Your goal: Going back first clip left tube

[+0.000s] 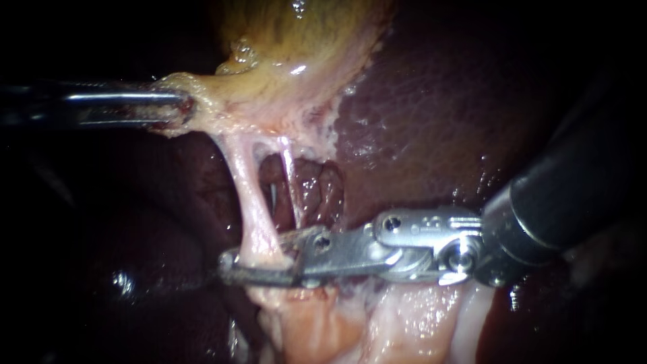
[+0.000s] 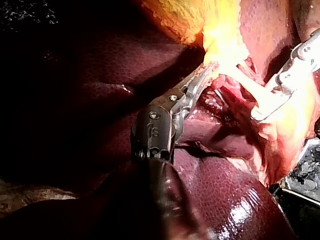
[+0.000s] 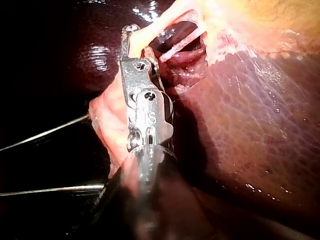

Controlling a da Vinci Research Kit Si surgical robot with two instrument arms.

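Left tube: a pale, soft, slippery strand, taut between the gallbladder and the tissue below, over the liver. Your right instrument has its claw parted astride the tube's lower end. Your left instrument has its claw clamped on the gallbladder's edge. The tube probably tears easily, so engage it only squarely across its width.

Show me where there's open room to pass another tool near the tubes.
Free: bare liver between the gallbladder and the right tool; dark liver below the left tool, left of the left tube. The window between the two tubes is narrow. Crowded: the left tube's foot, where the right tool sits at it.
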